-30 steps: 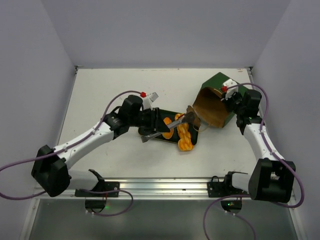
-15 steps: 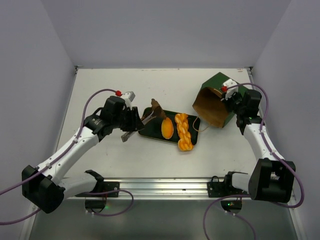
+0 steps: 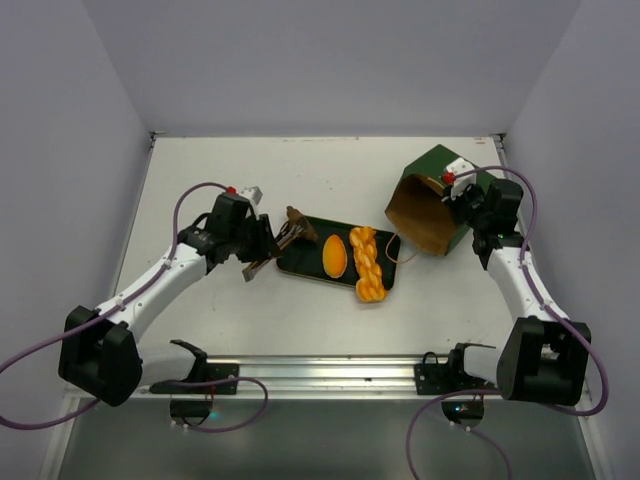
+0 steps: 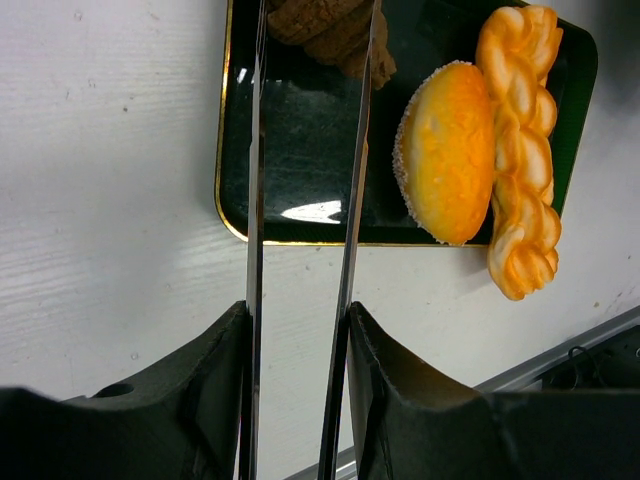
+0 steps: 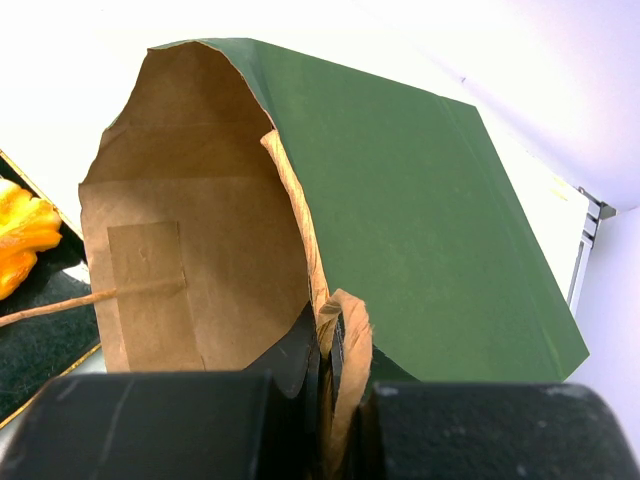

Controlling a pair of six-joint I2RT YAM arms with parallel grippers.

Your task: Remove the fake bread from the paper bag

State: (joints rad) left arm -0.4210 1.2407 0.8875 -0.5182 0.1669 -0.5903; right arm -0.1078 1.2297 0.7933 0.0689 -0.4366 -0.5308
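Firmly, the left gripper [image 3: 288,233] pinches the dark brown piece [image 4: 325,30] between the long tips of metal tongs, over the end of the black tray [image 4: 295,150] nearest that gripper. Whether the piece touches the tray I cannot tell. To the right of those tongs in the wrist view, an orange oval roll [image 4: 447,150] lies on the tray. The orange braided loaf [image 4: 520,150] lies just beyond its far side and overhangs the tray's rim. The right gripper [image 5: 330,345] is clamped on the mouth edge of the paper bag [image 5: 420,200], which is tipped over with its opening facing the tray.
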